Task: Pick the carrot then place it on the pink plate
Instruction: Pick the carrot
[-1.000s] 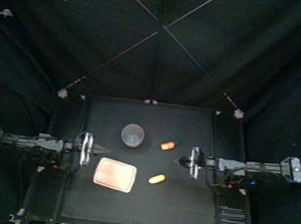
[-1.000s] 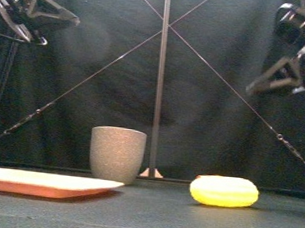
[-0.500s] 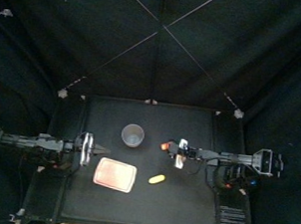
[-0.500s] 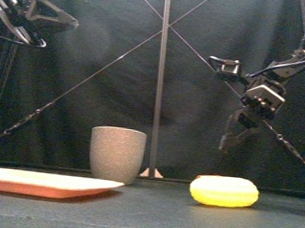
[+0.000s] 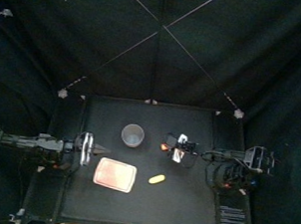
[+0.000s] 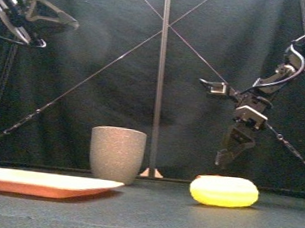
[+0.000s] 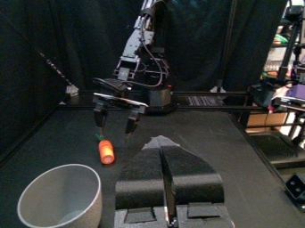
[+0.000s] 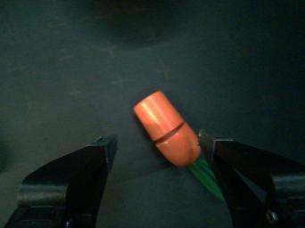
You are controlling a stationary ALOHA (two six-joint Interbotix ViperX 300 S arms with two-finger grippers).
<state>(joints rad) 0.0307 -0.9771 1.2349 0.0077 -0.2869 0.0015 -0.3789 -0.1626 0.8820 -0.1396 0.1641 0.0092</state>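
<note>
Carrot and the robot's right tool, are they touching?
Apart. The left wrist view shows the right tool hanging above the carrot with a gap; in the right wrist view dark table shows between the left jaw and it.

The orange carrot lies on the dark surface, its green stem showing, between the spread jaws of the right hand.

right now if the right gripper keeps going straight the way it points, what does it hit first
Most likely the carrot: in the right wrist view it lies on the table, centred between the open fingers of the right gripper. How much height remains is hard to judge.
</note>
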